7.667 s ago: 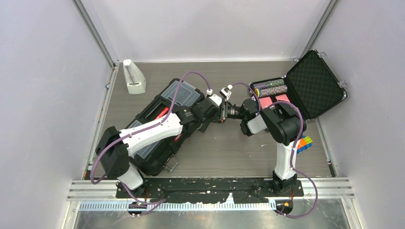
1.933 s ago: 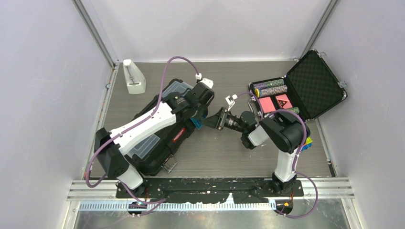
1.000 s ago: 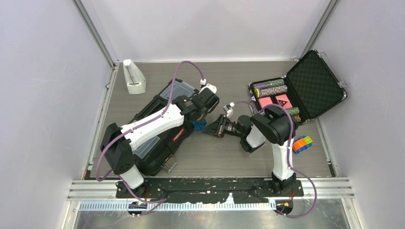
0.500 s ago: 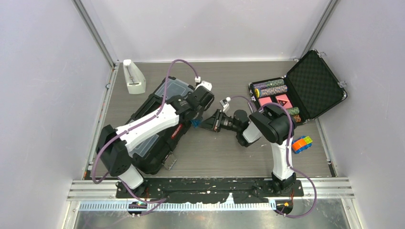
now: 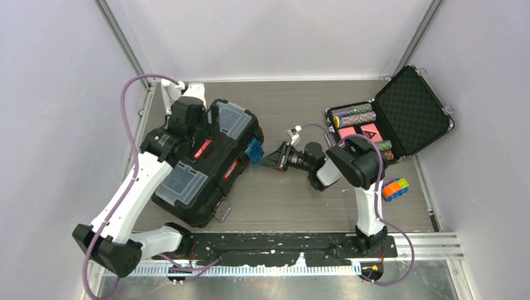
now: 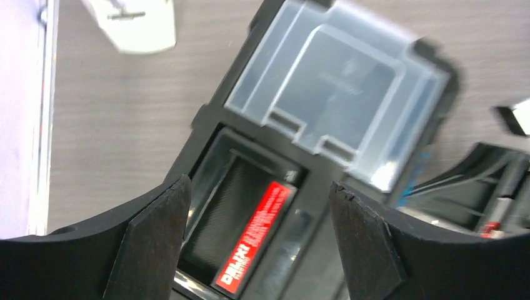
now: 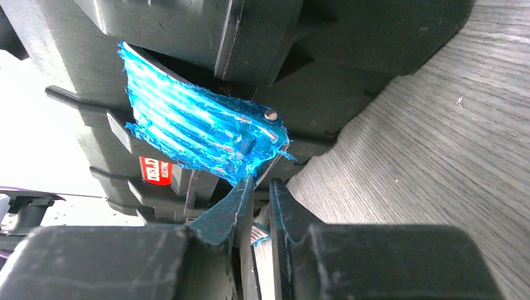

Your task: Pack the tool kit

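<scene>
Swinging away from the latch end of the large black plastic toolbox [image 5: 212,187], the left arm now reaches over the box's far-left side. Half a second ago it lay stretched across the lid, close beside the right arm. The left hand [image 6: 257,187] has sprung apart and grips nothing. In the wrist view its two dark fingers [image 6: 156,244] hover above the lid, framing the red-labelled handle [image 6: 250,247] and one clear grey compartment lid [image 6: 340,87].

The toolbox lies closed and diagonal on the grey wood-grain surface [image 5: 300,200], left of centre. The right arm stays low, its elbow bent and its forearm pointing left at the box's right end, as before. The right hand [image 7: 259,187] is all but closed, its fingertips touching the lower tip of the ribbed blue plastic latch [image 7: 200,131] on the box's end wall.
</scene>
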Robot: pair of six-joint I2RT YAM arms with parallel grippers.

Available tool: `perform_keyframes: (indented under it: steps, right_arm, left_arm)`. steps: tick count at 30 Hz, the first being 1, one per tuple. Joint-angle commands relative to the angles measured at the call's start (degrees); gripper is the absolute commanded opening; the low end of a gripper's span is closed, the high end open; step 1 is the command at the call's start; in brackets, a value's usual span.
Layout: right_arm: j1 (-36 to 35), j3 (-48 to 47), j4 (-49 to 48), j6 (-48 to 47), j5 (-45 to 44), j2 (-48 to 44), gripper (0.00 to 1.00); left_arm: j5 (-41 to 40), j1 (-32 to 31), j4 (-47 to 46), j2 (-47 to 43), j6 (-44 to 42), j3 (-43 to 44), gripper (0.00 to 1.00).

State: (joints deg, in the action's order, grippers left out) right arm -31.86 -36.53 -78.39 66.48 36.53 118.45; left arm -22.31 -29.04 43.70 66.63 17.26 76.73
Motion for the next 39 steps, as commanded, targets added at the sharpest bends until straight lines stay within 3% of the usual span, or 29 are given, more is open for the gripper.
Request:
perform_keyframes:
  steps: [1,8,13,30,35,39]
  right_arm:
    - [0.30,-2.03,3.55,-2.44,-5.01,-0.90,0.20]
    - [-0.02,-4.04,8.71,-4.50,-5.66,-0.89,0.20]
    - [-1.70,-9.71,13.00,-6.61,-7.39,1.50,0.19]
    - [-7.29,-29.12,30.76,-13.76,-9.21,10.53,0.15]
    - [-7.73,-27.01,31.41,-14.91,-8.36,7.24,0.16]
    - [-5.46,-19.67,32.25,-17.25,-6.85,-0.25,0.23]
  left_arm:
    - [7.19,8.23,1.08,1.87,-3.06,-5.82,0.82]
    - [16.61,16.29,0.35,4.53,-3.90,-10.84,0.79]
    - [27.68,16.10,-1.61,6.59,-1.50,-16.06,0.72]
    - [40.06,10.76,-11.20,6.32,4.74,-29.69,0.69]
    - [39.29,10.15,-11.99,5.05,5.95,-29.88,0.69]
    - [37.68,9.59,-13.15,4.75,8.51,-27.62,0.70]
